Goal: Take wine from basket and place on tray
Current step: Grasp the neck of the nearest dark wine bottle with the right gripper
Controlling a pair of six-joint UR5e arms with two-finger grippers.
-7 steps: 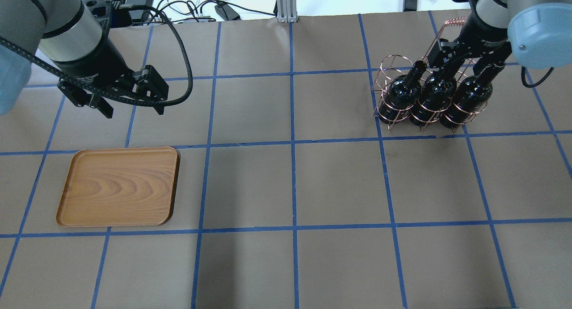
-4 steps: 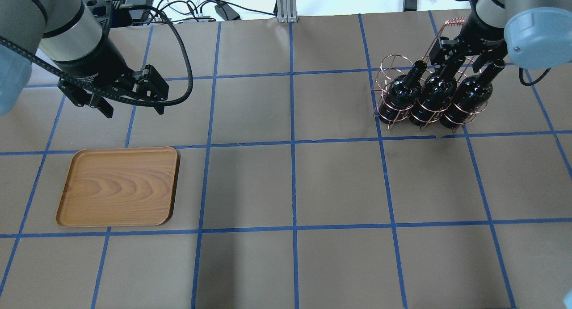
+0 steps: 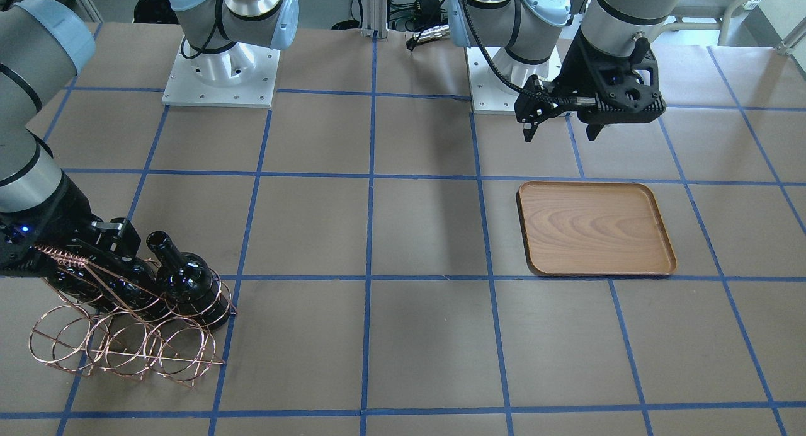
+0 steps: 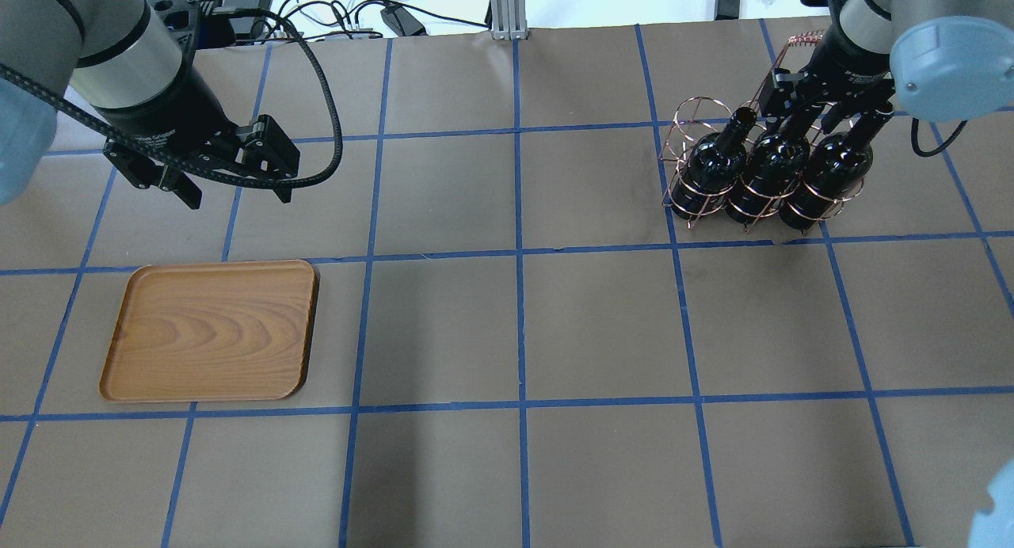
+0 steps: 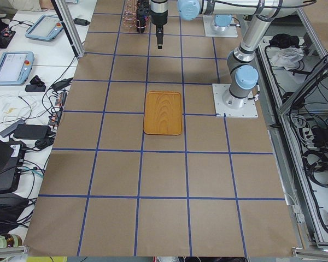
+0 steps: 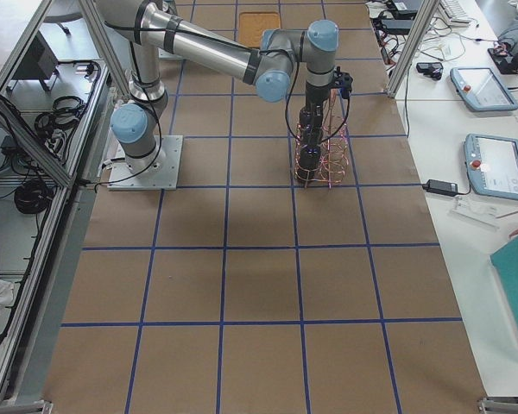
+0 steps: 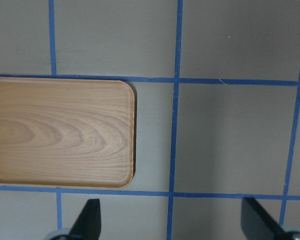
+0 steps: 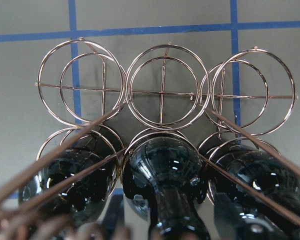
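Now right claw (image 8: 169,210) straddles middle wine (image 8: 162,167) (jaws apart).

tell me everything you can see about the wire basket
The basket is a thin copper-coloured wire rack, two rows of three round rings. The row nearer the robot holds three dark bottles upright; the far row is empty. A tall handle topped with coiled wire rises above it. It stands upright on the table, on the robot's right side. The open right tool straddles the middle bottle's neck.
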